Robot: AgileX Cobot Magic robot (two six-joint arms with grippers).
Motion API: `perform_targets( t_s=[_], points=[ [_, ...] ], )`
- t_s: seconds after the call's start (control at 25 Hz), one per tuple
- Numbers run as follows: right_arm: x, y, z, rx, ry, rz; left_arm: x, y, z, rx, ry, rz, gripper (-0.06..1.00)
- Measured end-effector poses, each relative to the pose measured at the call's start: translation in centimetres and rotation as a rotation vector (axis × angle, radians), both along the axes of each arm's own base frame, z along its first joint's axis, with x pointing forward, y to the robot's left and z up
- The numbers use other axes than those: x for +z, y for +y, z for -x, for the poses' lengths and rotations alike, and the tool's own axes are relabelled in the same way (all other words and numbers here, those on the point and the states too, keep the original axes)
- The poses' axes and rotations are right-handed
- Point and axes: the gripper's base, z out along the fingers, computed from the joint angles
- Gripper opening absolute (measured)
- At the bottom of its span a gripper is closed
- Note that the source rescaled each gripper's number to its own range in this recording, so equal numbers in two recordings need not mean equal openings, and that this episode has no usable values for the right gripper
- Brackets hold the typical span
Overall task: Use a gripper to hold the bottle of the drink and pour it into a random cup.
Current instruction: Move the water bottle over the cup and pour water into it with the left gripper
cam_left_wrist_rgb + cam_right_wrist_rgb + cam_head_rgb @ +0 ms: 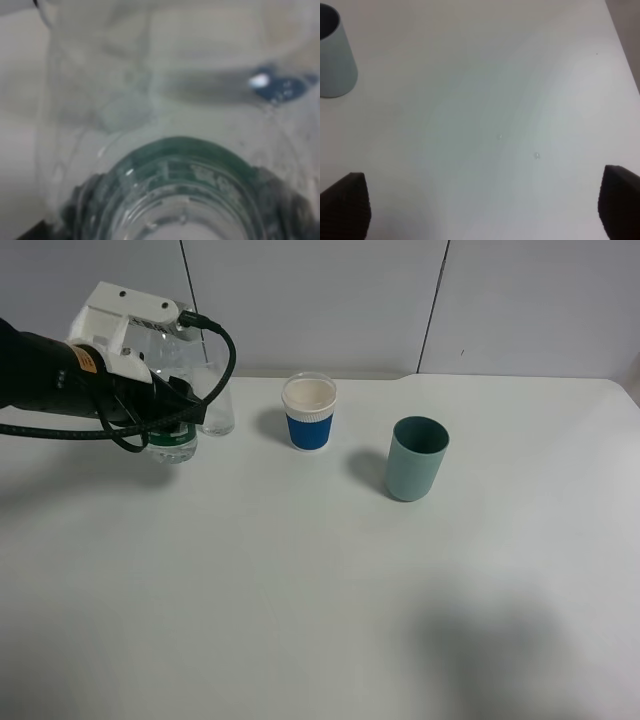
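Clear plastic bottle (pixel 173 454) | dark green label (pixel 172 438) | just beside tall glass (pixel 219 405)

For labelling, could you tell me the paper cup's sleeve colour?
The sleeve is blue, clearest in exterior high view.

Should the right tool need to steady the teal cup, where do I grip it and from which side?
Take the teal cup around its mid wall, coming in level from its right, where the right tool works. It stands upright, round, handleless, slightly wider at the rim, so straddling the wall probably beats a rim pinch.
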Motion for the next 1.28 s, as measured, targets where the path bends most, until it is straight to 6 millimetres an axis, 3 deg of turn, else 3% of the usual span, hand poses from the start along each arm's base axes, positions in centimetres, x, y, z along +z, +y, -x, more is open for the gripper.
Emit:
perform_targets(
  t_s=[0.48, 0.76, 1.0, 1.28],
  points=[
    [0.0, 0.0, 0.0, 0.000, 0.000, 0.000, 1.8, -0.2, -0.8, -0.031, 0.086, -0.082, 0.00],
    [0.0, 0.0, 0.0, 0.000, 0.000, 0.000, 1.7, -0.4, -0.8, -0.011, 0.107, -0.052, 0.00],
    [0.0, 0.0, 0.0, 0.000, 0.000, 0.000, 1.4, -2.0, -1.0, -0.064, 0.068, -0.022, 0.00],
    [0.0, 0.0, 0.0, 0.000, 0.000, 0.000, -0.2, -2.9, -1.8, -0.075, 0.061, -0.012, 0.00]
  ],
)
